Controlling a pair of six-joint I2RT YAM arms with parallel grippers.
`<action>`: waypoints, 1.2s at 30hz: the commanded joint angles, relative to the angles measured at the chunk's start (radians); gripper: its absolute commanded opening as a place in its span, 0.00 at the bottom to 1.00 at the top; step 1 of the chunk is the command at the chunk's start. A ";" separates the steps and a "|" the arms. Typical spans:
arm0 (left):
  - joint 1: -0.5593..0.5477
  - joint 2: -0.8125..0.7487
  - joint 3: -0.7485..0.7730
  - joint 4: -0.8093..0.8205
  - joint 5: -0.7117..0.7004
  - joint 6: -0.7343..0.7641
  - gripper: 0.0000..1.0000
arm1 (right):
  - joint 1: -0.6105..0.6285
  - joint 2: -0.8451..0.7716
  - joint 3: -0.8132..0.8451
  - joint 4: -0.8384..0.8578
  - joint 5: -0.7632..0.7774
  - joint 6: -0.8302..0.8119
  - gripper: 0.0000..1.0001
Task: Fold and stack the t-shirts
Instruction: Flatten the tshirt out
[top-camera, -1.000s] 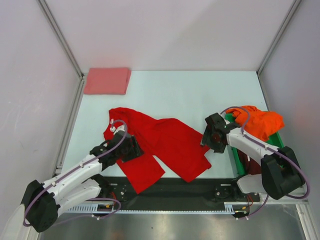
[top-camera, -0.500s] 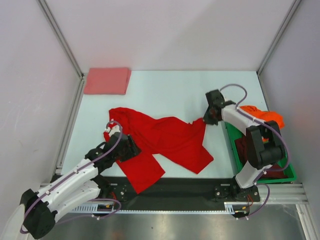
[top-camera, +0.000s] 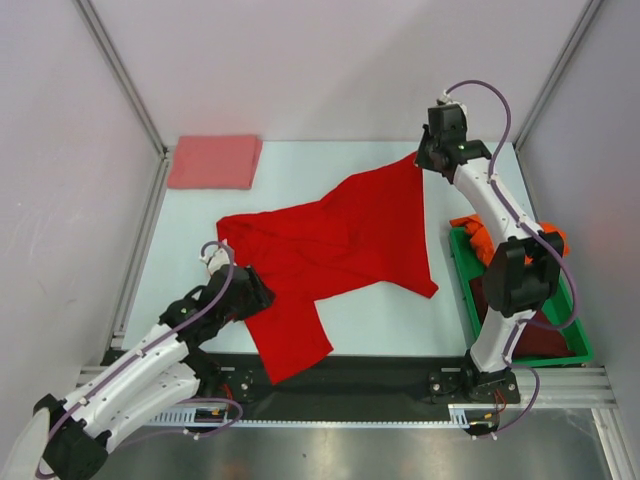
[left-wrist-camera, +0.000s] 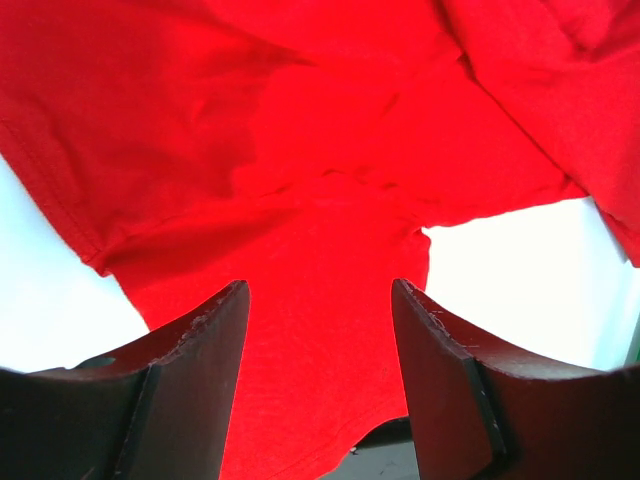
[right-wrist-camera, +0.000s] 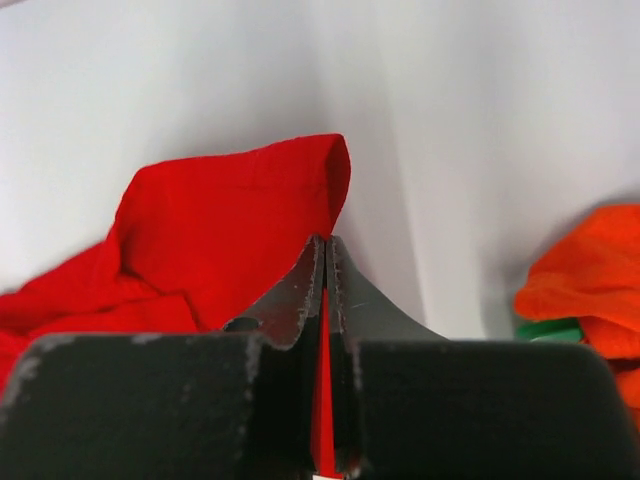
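Top external view, looking down: white walls (top-camera: 330, 60) around a pale counter (top-camera: 300, 170). Across the middle, spread and creased, the red t-shirt (top-camera: 340, 240), one corner stretched toward the far right. Along the right edge, a green bin (top-camera: 545, 358), with an orange t-shirt (top-camera: 472, 230) spilling over its far end. At the far left corner, a pink t-shirt (top-camera: 213, 161), folded flat. Pinched tight on that red corner, jaws pressed together with cloth between: the right gripper (top-camera: 422, 158). Spread wide over the red cloth's near left part, holding nothing: the left gripper (top-camera: 266, 293).
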 joint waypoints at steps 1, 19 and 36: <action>-0.002 -0.027 0.051 -0.017 -0.043 0.016 0.65 | -0.004 -0.059 0.017 0.010 -0.005 -0.088 0.00; -0.066 -0.101 -0.003 -0.075 0.109 0.059 0.66 | -0.071 0.400 0.681 0.071 -0.100 -0.190 0.72; -0.600 -0.049 -0.132 -0.233 -0.061 -0.559 0.47 | 0.136 -0.435 -0.538 -0.002 -0.055 0.019 0.62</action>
